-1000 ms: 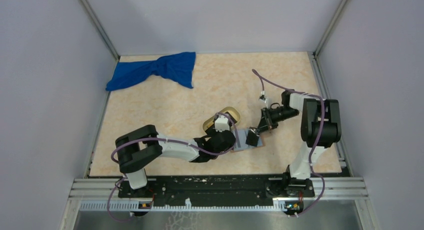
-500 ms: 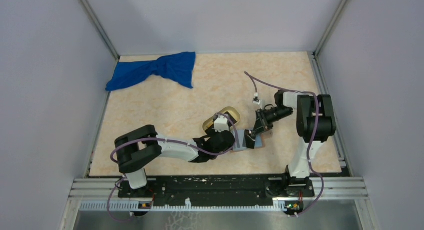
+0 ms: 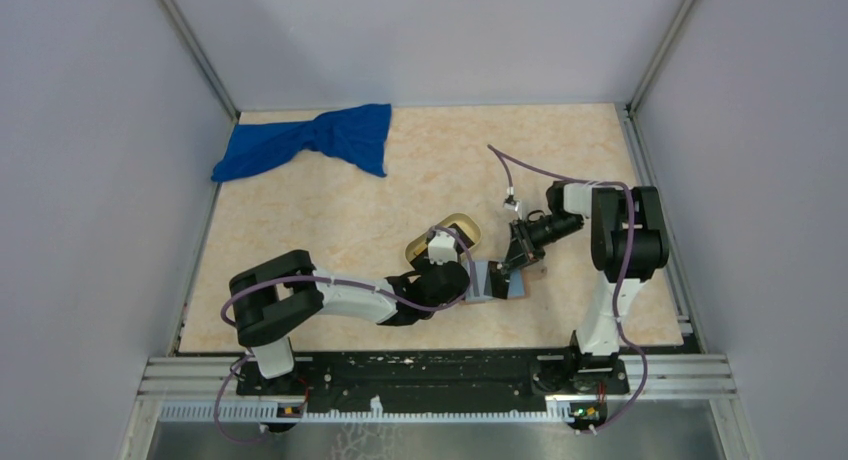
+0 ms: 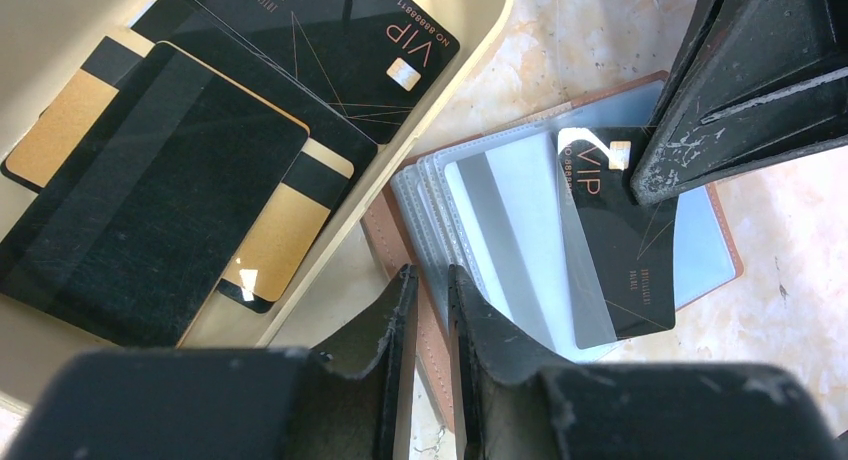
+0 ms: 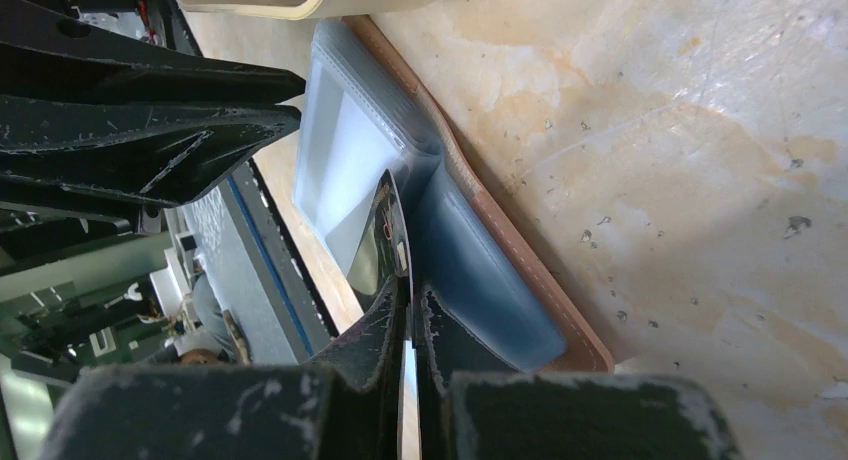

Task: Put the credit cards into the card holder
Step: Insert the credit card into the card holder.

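Observation:
The card holder [image 4: 392,235] lies open on the table, reddish-brown outside with clear sleeves over blue-grey [image 5: 480,250]. My left gripper [image 4: 430,275] is shut on its near brown edge and sleeves. A black credit card [image 4: 620,240] marked VIP is partly slid into a sleeve. My right gripper [image 5: 410,285] is shut on that card's edge [image 5: 385,230], tilted down from the right [image 3: 512,265]. A grey card strip [image 4: 490,230] shows through the sleeves. In the top view the holder [image 3: 490,280] sits between the two grippers.
A tan oval tray [image 4: 400,150] with several black and gold cards [image 4: 150,210] touches the holder's left side. A crumpled blue cloth [image 3: 310,140] lies at the far left corner. Metal rails border the table's edges.
My right gripper has moved left and down with the black card, bringing it onto the open card holder. The left gripper has stayed on the holder's edge.

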Robot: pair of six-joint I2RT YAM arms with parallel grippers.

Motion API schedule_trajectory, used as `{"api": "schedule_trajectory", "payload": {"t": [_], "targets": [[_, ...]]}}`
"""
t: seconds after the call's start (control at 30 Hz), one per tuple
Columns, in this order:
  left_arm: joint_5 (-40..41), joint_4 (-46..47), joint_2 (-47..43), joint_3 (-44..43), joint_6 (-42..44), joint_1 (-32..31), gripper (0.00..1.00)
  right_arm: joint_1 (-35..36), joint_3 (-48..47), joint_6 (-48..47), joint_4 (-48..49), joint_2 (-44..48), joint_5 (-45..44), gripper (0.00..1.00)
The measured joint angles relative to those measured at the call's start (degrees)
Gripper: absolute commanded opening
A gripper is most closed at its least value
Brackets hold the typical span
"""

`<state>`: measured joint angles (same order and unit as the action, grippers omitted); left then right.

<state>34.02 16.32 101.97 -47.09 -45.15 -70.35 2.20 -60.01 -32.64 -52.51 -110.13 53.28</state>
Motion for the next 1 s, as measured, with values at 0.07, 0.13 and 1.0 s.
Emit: {"api": "schedule_trajectory", "payload": {"t": [0.07, 0.13, 1.0], "targets": [[0.0, 0.0, 0.0, 0.0, 0.0, 0.0, 0.23, 0.0, 0.0, 0.5, 0.0, 0.0, -0.3, 0.0], [0.0, 0.0, -0.1, 0.3, 0.0, 0.0, 0.23, 0.0, -0.1, 1.2, 0.0, 0.0, -0.7, 0.0], [-0.5, 0.2, -0.1, 0.3, 1.5, 0.0, 0.23, 0.6, -4.6, 3.0, -4.9, -5.2, -2.3, 0.0]]}}
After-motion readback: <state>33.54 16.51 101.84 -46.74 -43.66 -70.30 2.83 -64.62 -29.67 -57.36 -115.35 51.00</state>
